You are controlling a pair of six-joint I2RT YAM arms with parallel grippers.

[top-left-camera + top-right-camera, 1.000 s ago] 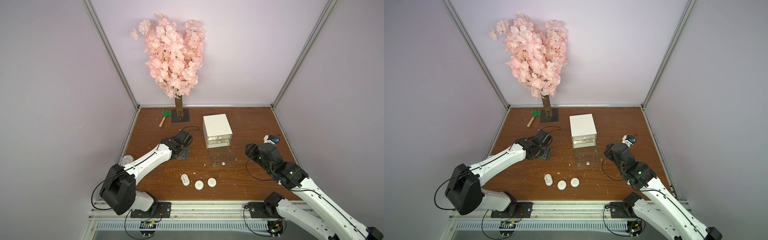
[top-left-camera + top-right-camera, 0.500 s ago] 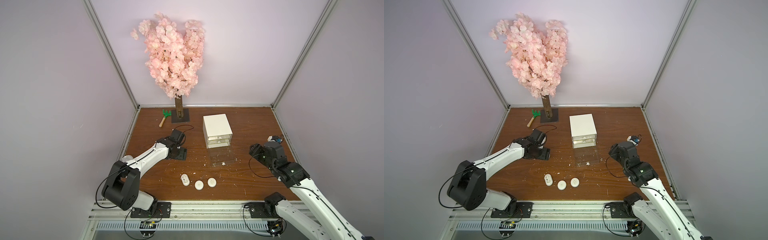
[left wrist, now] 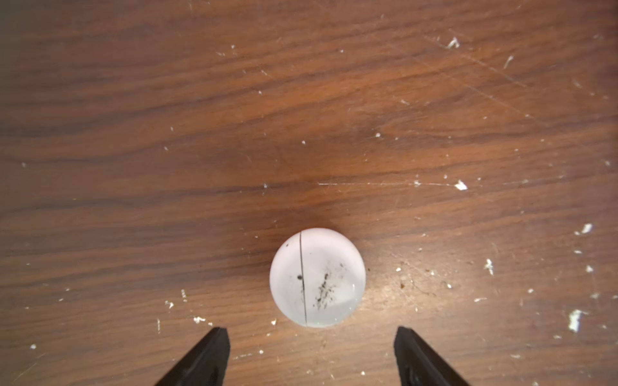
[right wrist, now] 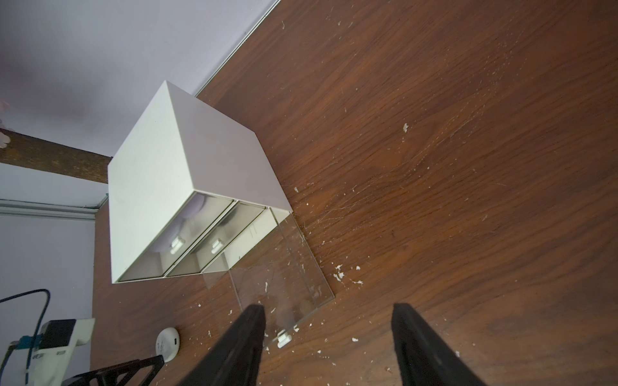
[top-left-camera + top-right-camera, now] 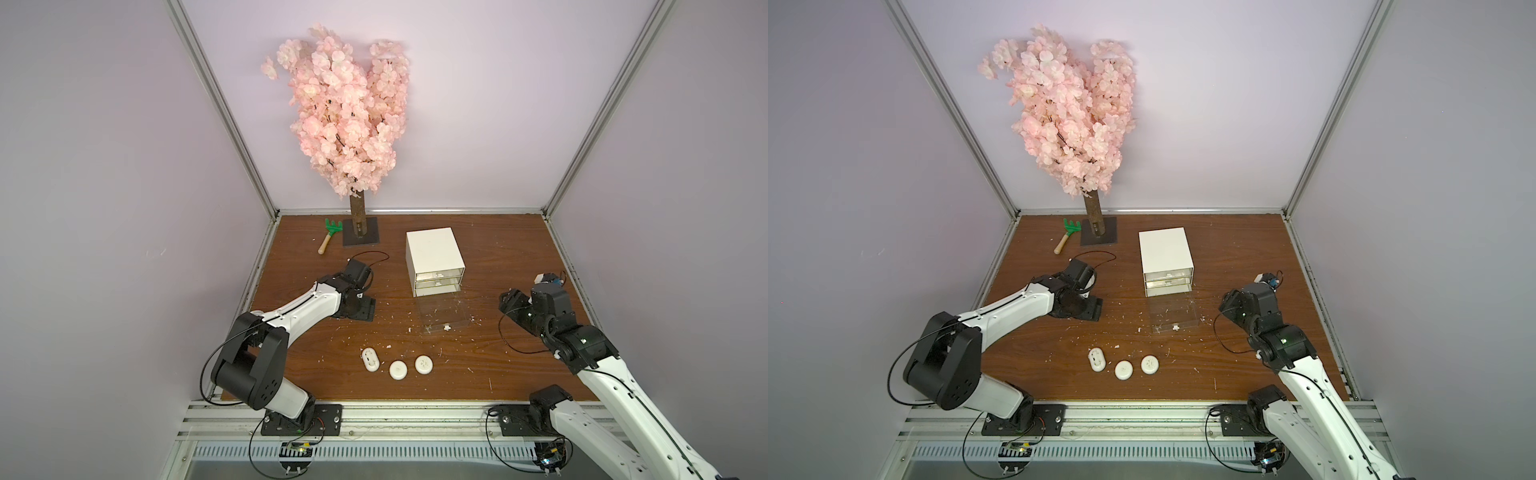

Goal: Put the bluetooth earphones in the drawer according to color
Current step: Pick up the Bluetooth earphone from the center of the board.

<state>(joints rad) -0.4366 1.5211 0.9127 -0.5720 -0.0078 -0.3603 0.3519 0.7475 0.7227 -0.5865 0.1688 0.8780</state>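
My left claw, arm stretched low, stands spread just short of a pale round earphone case, its seam in line with my reach. Nearer me on the surface lie three white cases, the oval case lengthwise front to back. My right claw, spread and empty, faces the cabinet and its pulled-out clear drawer.

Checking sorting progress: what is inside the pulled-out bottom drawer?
Nothing but white specks shows in the clear bottom drawer. Its back end, inside the cabinet, is covered.
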